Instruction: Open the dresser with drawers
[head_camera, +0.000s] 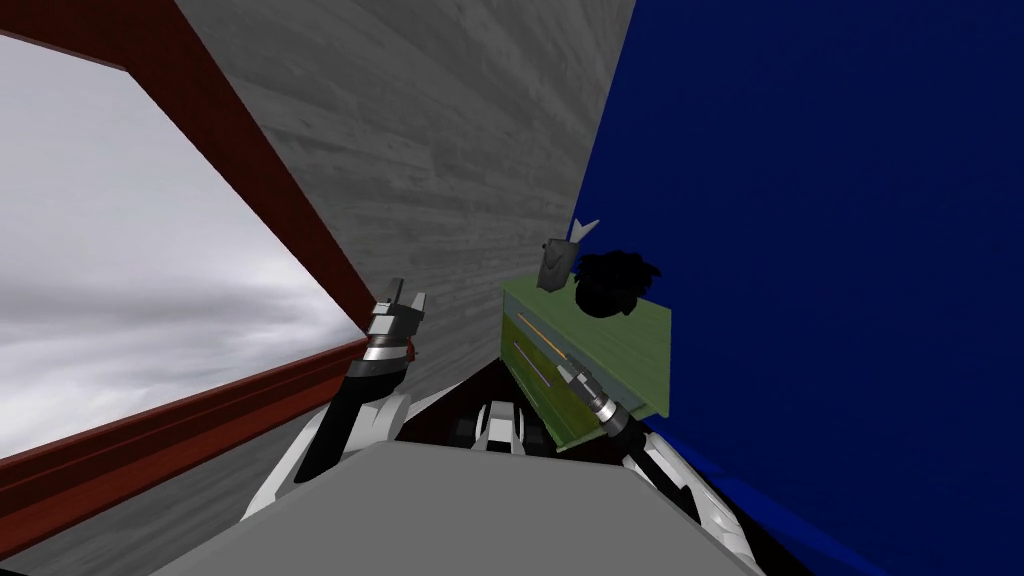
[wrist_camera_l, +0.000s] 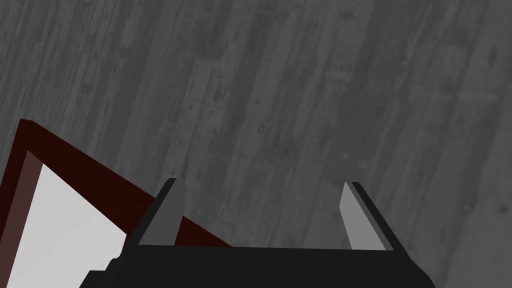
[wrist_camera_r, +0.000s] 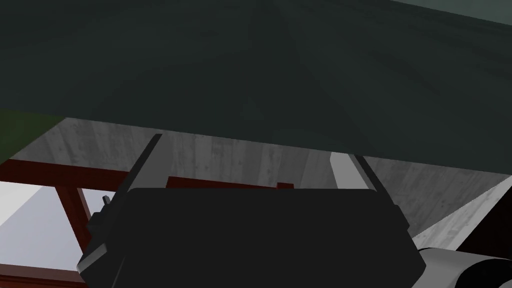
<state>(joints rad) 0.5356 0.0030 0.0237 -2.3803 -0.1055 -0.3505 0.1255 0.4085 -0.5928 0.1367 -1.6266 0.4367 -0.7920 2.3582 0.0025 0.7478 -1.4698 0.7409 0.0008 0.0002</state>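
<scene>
By boxy green dresser (head_camera: 622, 342), R jaws apart

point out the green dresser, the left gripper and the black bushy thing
green dresser (head_camera: 538, 352), head view, middle of its front
left gripper (head_camera: 407, 296), head view, midway between its fingertips
black bushy thing (head_camera: 612, 280), head view, its middle

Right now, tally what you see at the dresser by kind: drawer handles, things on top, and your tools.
Handles in view: 2, upper handle, lower handle
Things on top: 2, grey item, black clump
Tools: 2, left tool, right tool, both open
Total: 6
</scene>
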